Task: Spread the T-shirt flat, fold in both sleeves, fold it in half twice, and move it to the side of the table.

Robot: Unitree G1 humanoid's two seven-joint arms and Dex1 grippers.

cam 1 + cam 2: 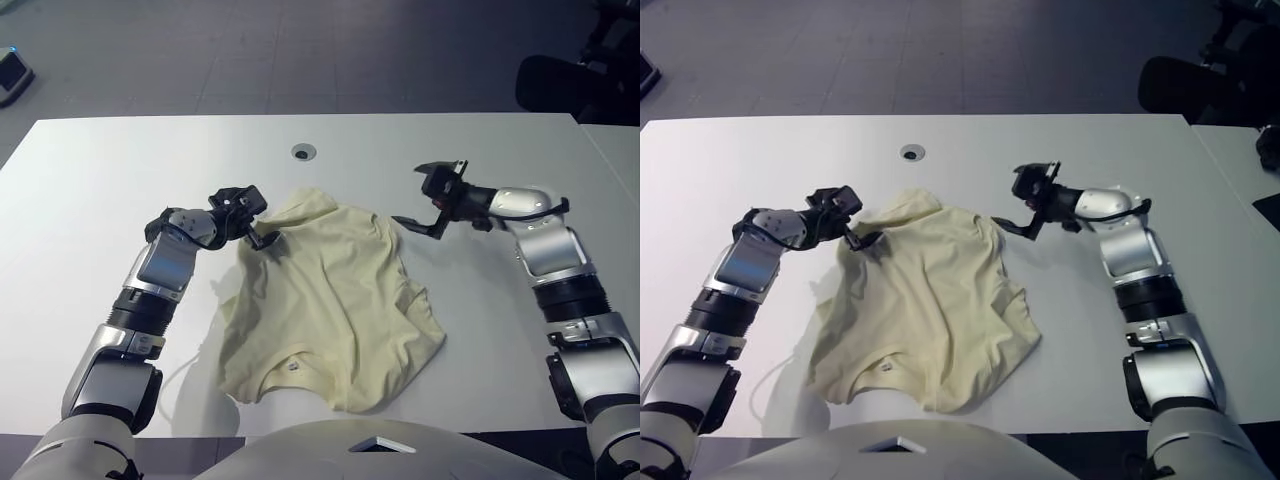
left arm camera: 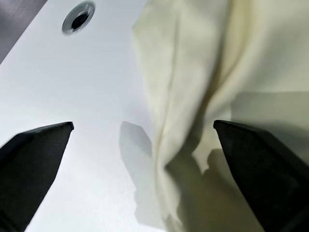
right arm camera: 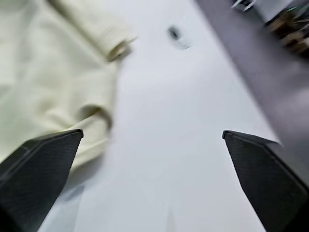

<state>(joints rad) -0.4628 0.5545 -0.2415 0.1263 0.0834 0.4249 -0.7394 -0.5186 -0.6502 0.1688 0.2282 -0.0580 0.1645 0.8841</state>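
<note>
Centrally: cream T-shirt (image 1: pixel 330 300) crumpled on white table (image 1: pixel 100 180), collar toward bottom of frame, cable hole (image 1: pixel 303 152) above it. Left gripper (image 1: pixel 258 222) spread wide at shirt's upper-left edge, gripping nothing. Right gripper (image 1: pixel 428 196) likewise wide, just beside upper-right edge, holding nothing.

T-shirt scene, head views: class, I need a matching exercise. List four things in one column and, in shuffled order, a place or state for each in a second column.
Things
1. T-shirt
2. left gripper
3. right gripper
4. round hole

Places or states
A. open, over bare table by the T-shirt's right edge
B. crumpled, pale yellow, mid-table
C. in the table top, beyond the T-shirt
D. open, at the T-shirt's far left edge

Pairs: 1-B, 2-D, 3-A, 4-C
</note>
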